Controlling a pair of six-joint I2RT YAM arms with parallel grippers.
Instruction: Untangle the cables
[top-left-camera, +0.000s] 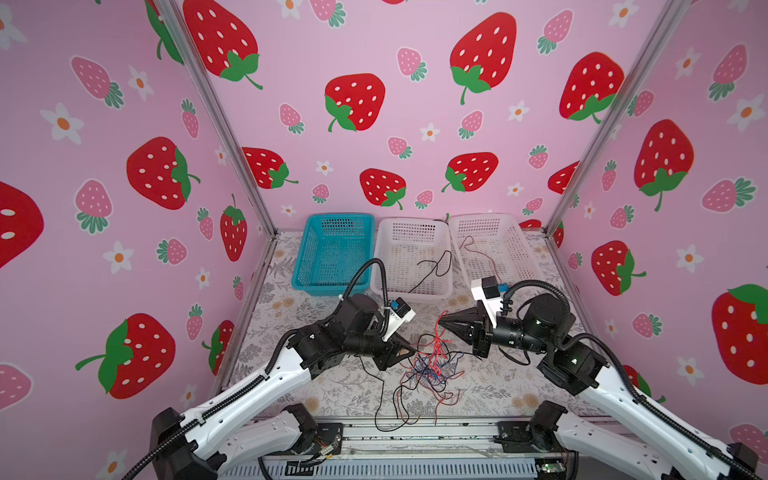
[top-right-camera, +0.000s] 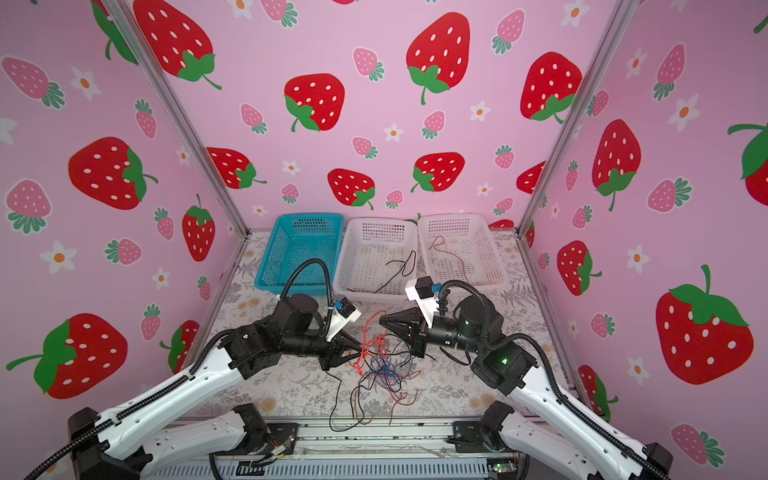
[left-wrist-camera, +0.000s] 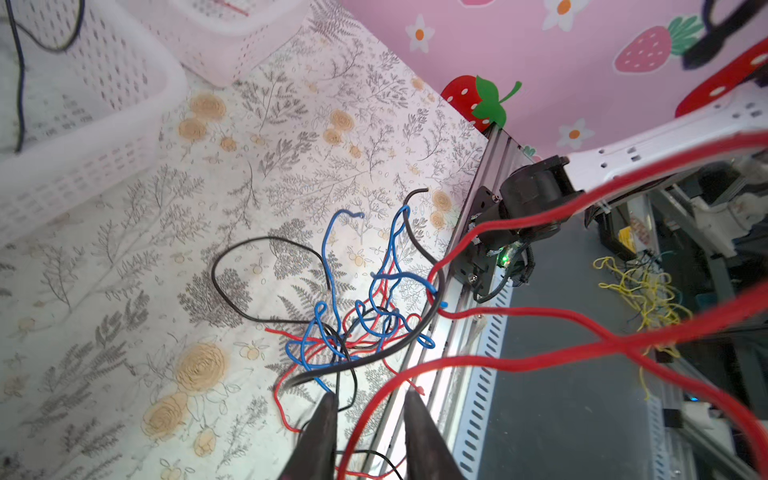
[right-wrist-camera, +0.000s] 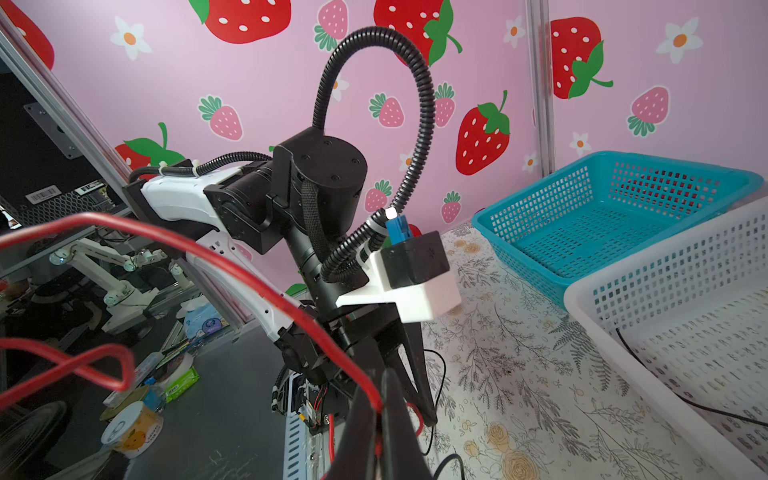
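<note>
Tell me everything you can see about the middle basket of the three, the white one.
The white perforated plastic basket is rectangular, with slotted walls and a smooth rim. It stands upright on the floral tabletop, between a turquoise plastic basket and a second white basket. One thin black cable lies looped inside.

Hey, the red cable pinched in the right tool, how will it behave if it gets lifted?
Probably floppy: the red cable droops in loose curves from the right tool. Likely light, being string-thin. It may drag the tangle along, since it seems to enter it.
</note>
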